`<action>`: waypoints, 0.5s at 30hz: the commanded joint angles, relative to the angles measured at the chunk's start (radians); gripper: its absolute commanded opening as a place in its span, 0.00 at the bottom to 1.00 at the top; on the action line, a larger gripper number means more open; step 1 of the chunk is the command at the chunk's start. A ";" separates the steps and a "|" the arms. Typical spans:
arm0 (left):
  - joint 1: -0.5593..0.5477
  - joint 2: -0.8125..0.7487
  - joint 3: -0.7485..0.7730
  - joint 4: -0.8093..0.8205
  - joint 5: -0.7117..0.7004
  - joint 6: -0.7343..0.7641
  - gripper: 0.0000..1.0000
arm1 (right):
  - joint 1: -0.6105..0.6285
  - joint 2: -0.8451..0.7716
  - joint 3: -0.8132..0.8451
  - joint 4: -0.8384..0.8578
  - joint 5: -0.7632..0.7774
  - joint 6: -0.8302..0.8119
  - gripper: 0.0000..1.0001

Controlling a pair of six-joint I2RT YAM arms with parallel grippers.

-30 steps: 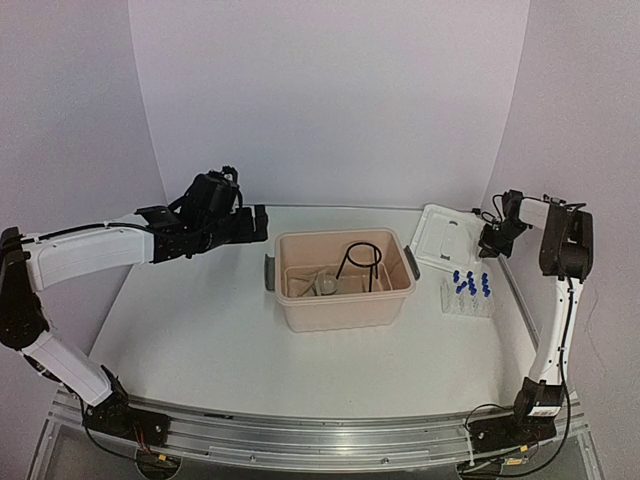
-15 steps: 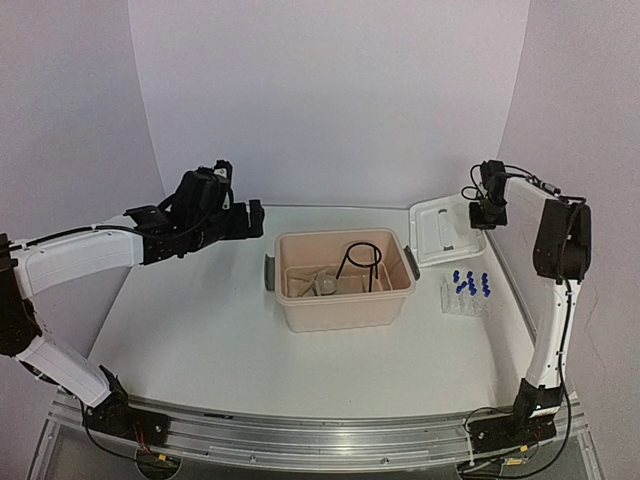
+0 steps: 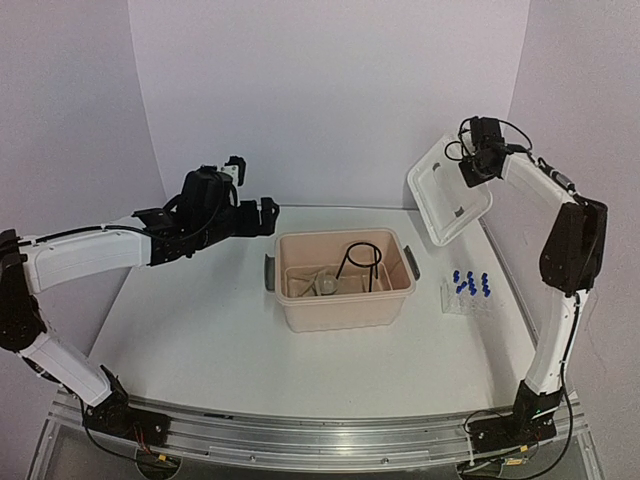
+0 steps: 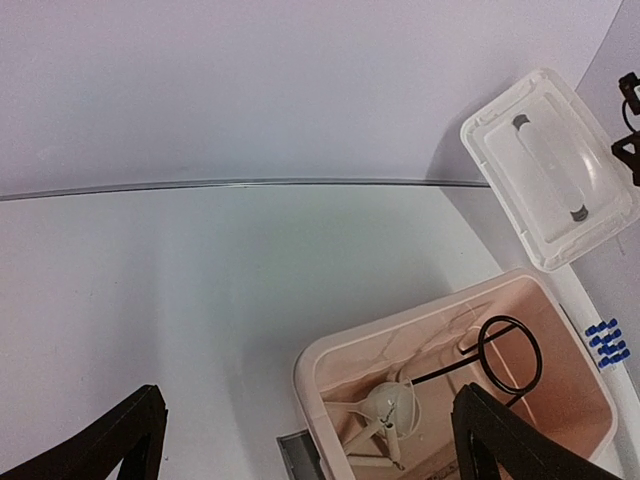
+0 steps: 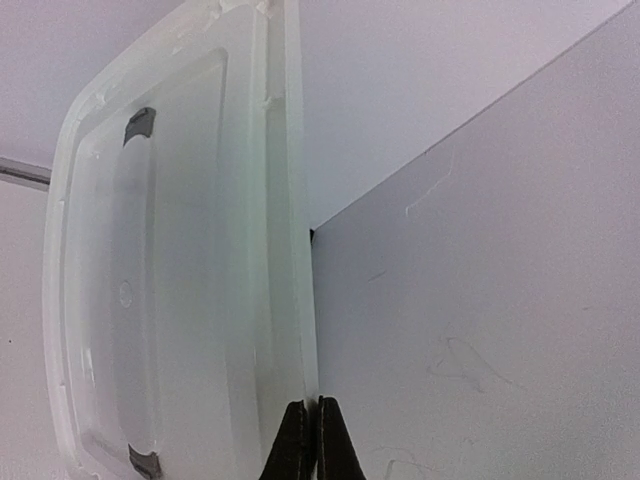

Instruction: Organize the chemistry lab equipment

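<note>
Newly lifted lid (image 3: 447, 190), left wrist shows funnel (image 4: 390, 405)

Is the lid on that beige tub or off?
Off. The right gripper holds the white lid by its edge, tilted in the air beside the tub, whose inside lies uncovered with the black ring stand showing.

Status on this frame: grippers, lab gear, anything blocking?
Left gripper open, left of tub. Right gripper shut on white lid, aloft. Ring stand, funnel in tub; tube rack outside. Nothing blocking.
</note>
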 commanded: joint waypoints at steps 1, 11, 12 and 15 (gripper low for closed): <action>0.004 0.039 0.075 0.063 0.063 0.002 1.00 | 0.059 -0.101 -0.011 0.204 0.084 -0.206 0.00; 0.008 0.118 0.258 0.050 0.333 0.292 1.00 | 0.152 -0.212 0.042 0.239 0.013 -0.298 0.00; 0.009 0.125 0.282 0.042 0.355 0.315 1.00 | 0.160 -0.243 0.024 0.239 -0.010 -0.292 0.00; 0.012 0.144 0.353 0.016 0.374 0.362 1.00 | 0.177 -0.330 -0.060 0.241 -0.121 -0.259 0.00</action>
